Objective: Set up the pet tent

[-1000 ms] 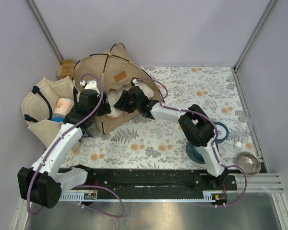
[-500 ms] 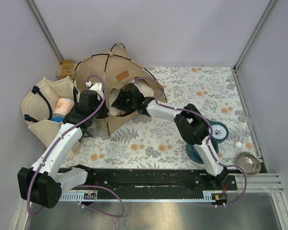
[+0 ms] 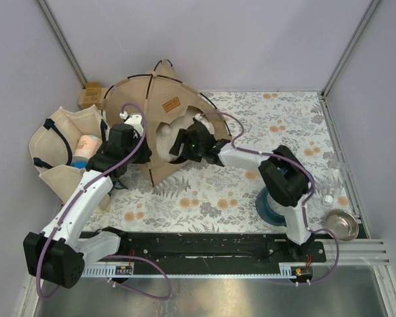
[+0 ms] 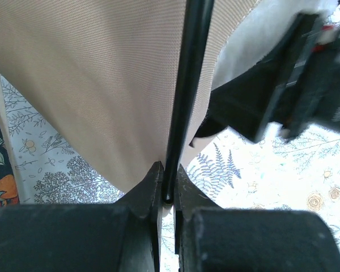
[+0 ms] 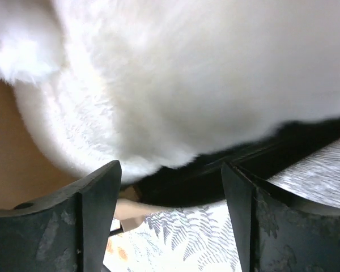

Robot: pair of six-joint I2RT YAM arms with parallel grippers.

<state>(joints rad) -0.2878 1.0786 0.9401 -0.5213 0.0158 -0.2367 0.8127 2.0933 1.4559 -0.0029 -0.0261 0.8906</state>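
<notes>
1 pet tent, 1 tote bag, 1 steel bowl, 1 fluffy pillow (mostly hidden).

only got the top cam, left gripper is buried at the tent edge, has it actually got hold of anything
Observer: Yes. In the left wrist view the left gripper is shut on a thin dark pole that runs along the canvas of the pet tent.
Operator: ok and the other arm, is it gripping anything
Observer: No. In the right wrist view the right gripper has its jaws apart. The fluffy white pillow sits just beyond the fingertips and is not pinched between them.
</notes>
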